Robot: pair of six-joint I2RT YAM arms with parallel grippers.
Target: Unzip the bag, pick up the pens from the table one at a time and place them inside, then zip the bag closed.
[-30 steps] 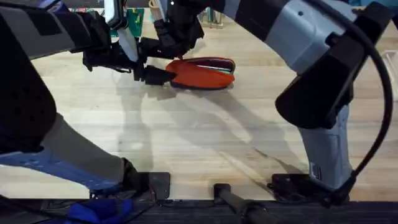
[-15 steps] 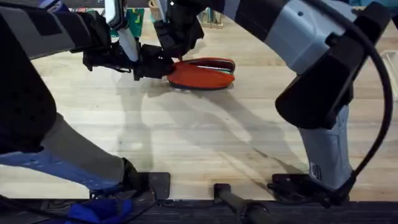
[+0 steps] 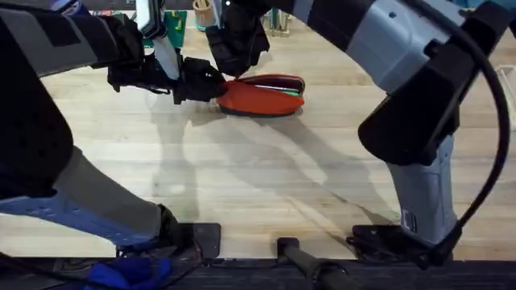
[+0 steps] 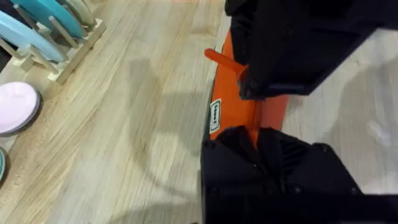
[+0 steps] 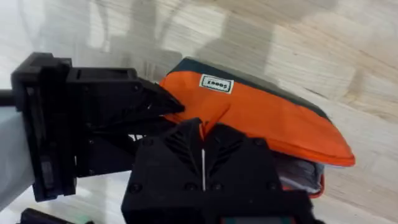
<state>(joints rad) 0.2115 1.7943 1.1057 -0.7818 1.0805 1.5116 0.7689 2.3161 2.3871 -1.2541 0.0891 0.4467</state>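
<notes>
The bag (image 3: 262, 95) lies on the far table (image 3: 266, 185), long axis crosswise. My left gripper (image 3: 211, 87) is clamped on its left end fabric. My right gripper (image 5: 202, 146), above that end, is closed on the zipper tab; travel runs rightward along the axis.

A wooden dish rack (image 4: 65, 53) holding light blue plates (image 4: 43, 15) on edge stands at one side in the left wrist view, with a pale pink round dish (image 4: 15, 107) lying flat just beside it.
</notes>
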